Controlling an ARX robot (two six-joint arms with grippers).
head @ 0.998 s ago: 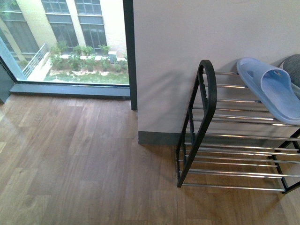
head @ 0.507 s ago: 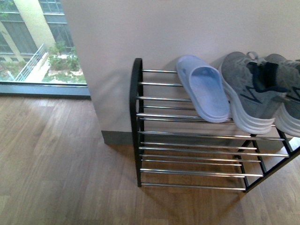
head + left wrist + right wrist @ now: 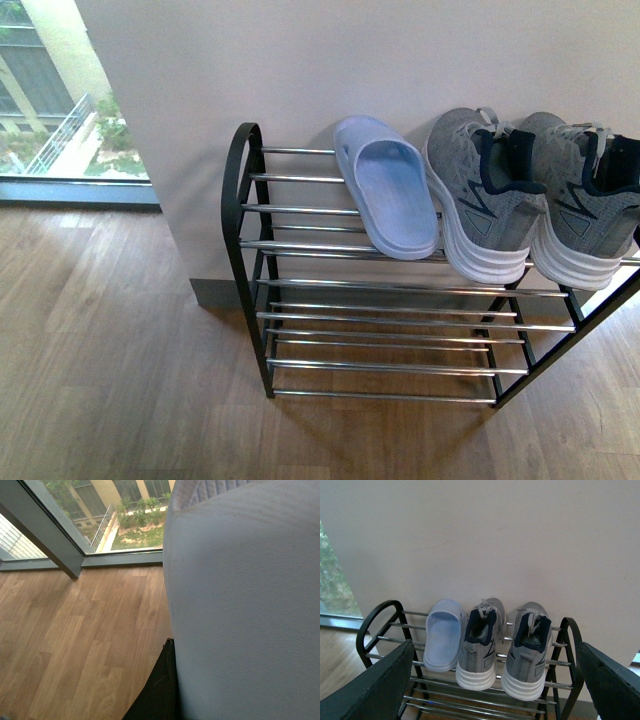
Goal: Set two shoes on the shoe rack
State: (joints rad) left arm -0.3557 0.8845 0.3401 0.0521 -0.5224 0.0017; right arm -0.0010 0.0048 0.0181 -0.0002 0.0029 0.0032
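So one blue slipper (image 3: 387, 187) already lies on the top shelf of the shoe rack (image 3: 243, 215), toe end toward the wall, touching the grey sneakers (image 3: 530, 195) on its right side. The second slipper (image 3: 245, 605) fills the left wrist view, pale and close against the camera, so the left claw seems to be carrying it, though its jaws are hidden and I cannot tell how they sit. The right claw (image 3: 490, 690) has its two dark fingers (image 3: 370, 685) spread wide apart with nothing between them, facing the rack.

The free rods are on the left of the first slipper, next to the rounded side frame. The job probably calls for bringing the carried slipper over that gap, keeping it level, lining it up with its mate, and letting go only once the sole rests across several rods so it does not slip between them.
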